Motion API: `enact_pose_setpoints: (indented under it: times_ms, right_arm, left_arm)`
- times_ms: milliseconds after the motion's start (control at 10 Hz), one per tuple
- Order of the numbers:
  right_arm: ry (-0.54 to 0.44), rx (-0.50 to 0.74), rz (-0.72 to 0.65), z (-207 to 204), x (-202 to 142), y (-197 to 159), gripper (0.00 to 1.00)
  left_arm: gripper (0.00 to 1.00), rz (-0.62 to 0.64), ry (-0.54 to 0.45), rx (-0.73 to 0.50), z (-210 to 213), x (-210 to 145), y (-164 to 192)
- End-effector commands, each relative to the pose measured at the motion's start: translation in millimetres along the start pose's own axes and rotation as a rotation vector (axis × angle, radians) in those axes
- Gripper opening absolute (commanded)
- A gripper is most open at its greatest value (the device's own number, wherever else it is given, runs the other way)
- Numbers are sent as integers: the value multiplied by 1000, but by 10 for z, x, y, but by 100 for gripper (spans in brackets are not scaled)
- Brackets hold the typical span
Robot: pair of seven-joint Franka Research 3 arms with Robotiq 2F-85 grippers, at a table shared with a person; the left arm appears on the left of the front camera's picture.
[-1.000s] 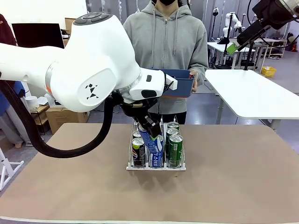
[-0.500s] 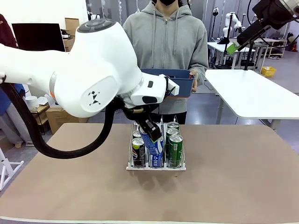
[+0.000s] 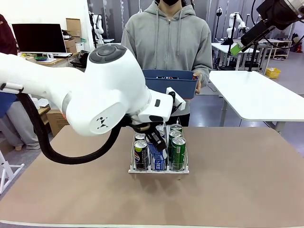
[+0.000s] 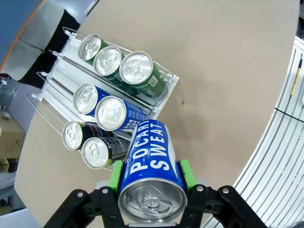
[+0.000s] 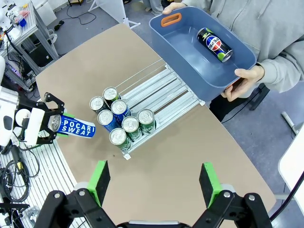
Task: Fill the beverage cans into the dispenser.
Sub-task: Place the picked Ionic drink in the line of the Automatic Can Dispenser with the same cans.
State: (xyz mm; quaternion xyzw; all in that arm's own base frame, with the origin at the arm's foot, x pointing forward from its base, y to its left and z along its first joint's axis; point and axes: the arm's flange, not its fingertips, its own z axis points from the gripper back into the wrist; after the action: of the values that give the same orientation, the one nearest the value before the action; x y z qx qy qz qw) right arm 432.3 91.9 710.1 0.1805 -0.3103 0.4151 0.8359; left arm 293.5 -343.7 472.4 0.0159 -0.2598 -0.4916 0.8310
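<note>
We see the left fingers (image 4: 115, 176) clamped on a blue-and-white can (image 4: 149, 152). One green pad presses on each side of the can, close to its silver top. The can leans and its bottom end points down at the dispenser (image 4: 167, 91). From the front, the can (image 3: 156, 148) hangs low over the front of the middle lane. We cannot tell if it touches the cans below.

The dispenser (image 5: 176, 95) sits at the middle of the brown desk's far edge. One side lane holds three green cans (image 4: 136, 69) in a row. The middle lane holds two blue cans (image 4: 110, 113). The other side lane holds two black cans (image 4: 95, 153). All seven stand up straight at the front end, and the back of each lane is bare.

The right fingers (image 5: 99, 183) are high above the desk and spread wide apart, with nothing between them.

A person in a grey hoodie stands at the far side of the desk. The person holds a blue bin (image 5: 166, 38) with a hand (image 5: 244, 78) on its edge. One black can (image 5: 214, 45) lies on its side in the bin.

Behind, we see a white table (image 3: 256, 95) on the right. A dark screen (image 3: 38, 38) and cardboard boxes (image 3: 59, 118) are on the left.
</note>
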Motion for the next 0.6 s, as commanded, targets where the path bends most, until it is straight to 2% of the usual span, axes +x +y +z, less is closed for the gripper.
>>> enact_pose_setpoints:
  times_ms: [0, 500]
  right_arm:
    - [-4, 9, -1, -3, -4, 0, 100]
    - [-4, 9, -1, -3, -4, 0, 100]
  left_arm:
    - [57, 50, -8, 56, -195, 64, 14]
    - [57, 73, 30, 100, -438, 109, 98]
